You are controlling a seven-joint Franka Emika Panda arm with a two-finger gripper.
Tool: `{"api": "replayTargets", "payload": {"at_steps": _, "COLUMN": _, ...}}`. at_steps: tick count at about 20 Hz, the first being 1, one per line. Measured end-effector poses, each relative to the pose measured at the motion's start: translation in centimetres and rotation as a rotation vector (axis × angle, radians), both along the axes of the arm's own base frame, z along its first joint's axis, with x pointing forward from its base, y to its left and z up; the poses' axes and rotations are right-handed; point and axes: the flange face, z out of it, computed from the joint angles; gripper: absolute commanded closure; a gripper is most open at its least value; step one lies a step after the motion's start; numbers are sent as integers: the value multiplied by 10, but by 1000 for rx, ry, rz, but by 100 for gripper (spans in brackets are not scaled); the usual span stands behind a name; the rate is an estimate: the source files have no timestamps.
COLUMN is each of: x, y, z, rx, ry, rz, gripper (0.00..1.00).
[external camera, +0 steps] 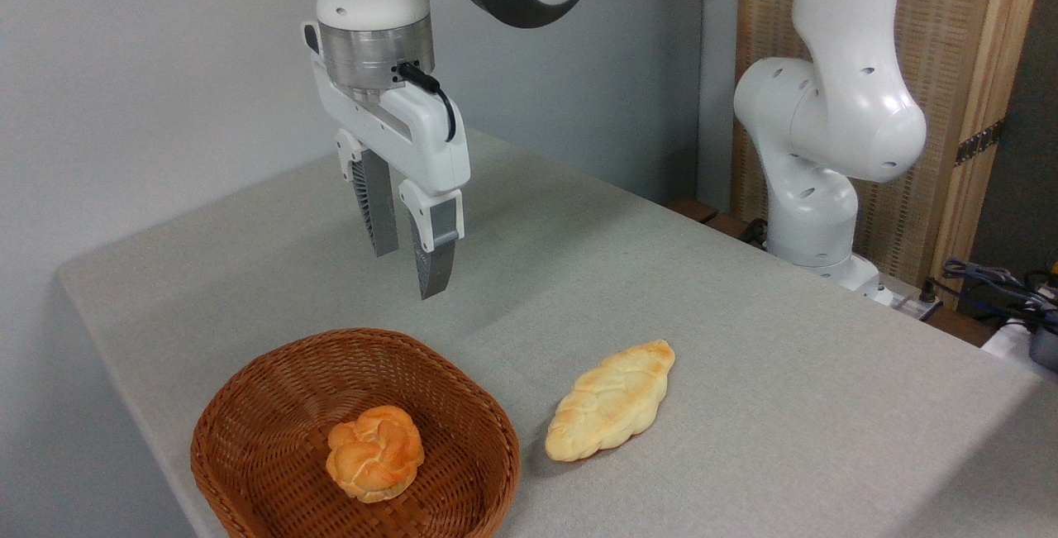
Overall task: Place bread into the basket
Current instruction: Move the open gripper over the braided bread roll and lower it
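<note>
My gripper (pixel 409 261) hangs in the air above the table (pixel 744 373), pointing straight down, with its two grey ribbed fingers (pixel 436 261) set a little apart and nothing between them. One finger sits slightly nearer the camera and lower in the picture than the other. The jaws are empty and clear of every object, well above the cloth-covered surface.

Below and a bit toward the camera from my fingertips lies the basket (pixel 248 406), a shallow reddish-brown wicker one with a rounded-square rim, resting at the near left corner of the table. Inside it, toward its near side, sits a small round orange-brown knotted bun (pixel 374 452).

The bread (pixel 610 400), the long pale-yellow braided loaf with pointed ends and a lightly browned top, lies flat on the table just to the right of the basket, outside it and not touching the rim. It is angled, its far end pointing up and to the right, its near end closest to the basket.

Farther right, at the table's edge, stands my white base (pixel 814 224), in front of a woven panel (pixel 934 67).
</note>
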Motion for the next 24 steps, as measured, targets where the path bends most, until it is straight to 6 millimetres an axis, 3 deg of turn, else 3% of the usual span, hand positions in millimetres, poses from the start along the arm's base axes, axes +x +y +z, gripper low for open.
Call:
{"api": "replayTargets", "payload": {"at_steps": 19, "x": -5, "y": 17, "z": -3, "rx": 9, "ry": 53, "rz": 24, "gripper": 0}}
{"api": "replayTargets", "payload": {"at_steps": 24, "x": -11, "y": 44, "z": -32, "rx": 11, "ry": 125, "rz": 73, "gripper": 0}}
